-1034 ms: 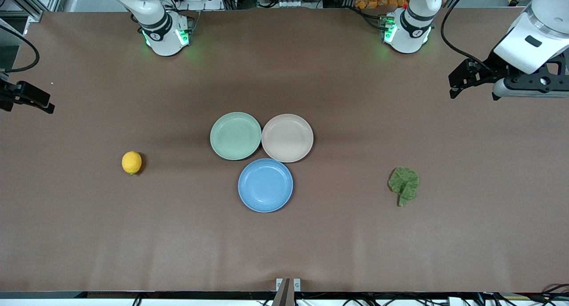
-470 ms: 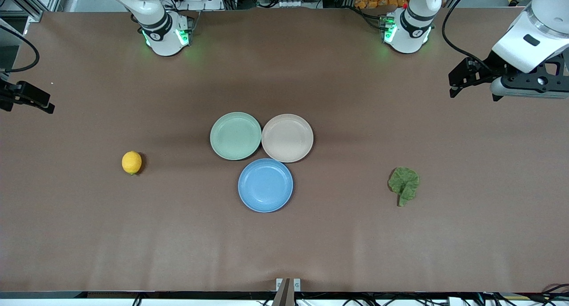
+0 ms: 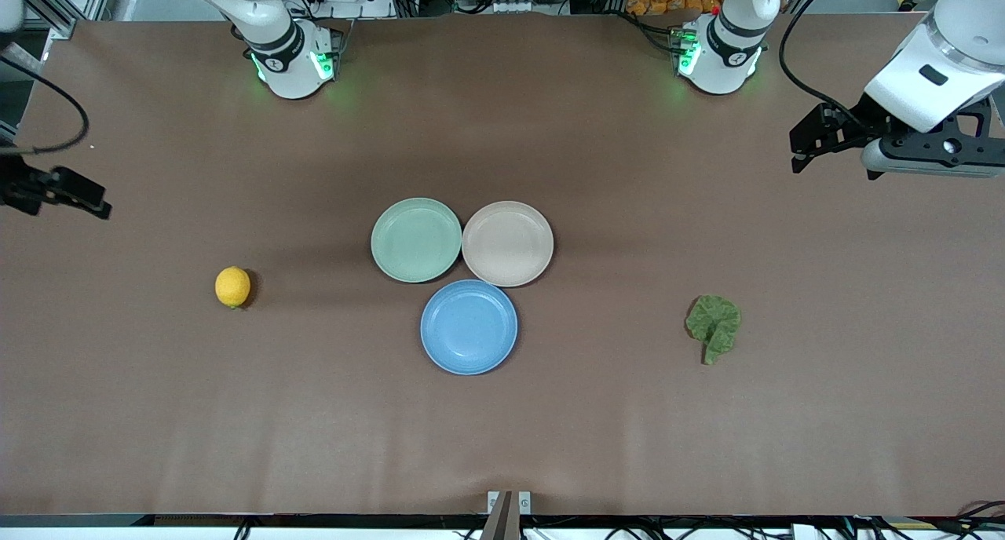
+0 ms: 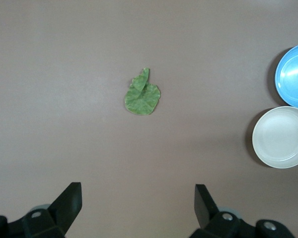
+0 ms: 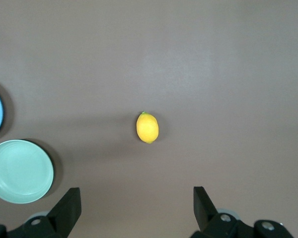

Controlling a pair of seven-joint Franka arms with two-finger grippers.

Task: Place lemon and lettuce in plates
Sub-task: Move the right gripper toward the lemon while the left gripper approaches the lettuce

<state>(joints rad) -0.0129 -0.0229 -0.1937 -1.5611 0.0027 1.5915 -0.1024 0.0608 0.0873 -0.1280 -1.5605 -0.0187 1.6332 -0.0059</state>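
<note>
Lemon and lettuce lie on the bare table, three plates between them, both grippers high at the table's ends.

We read no writing or labels anywhere. The right gripper hangs over the right arm's end, fingers wide apart and empty. The lemon lies well apart from the plates. The mint-green plate, beige plate and blue plate touch in a cluster, all empty. The lettuce lies toward the left arm's end. The left gripper hangs there, fingers spread, empty. Nothing blocks either item.
</note>
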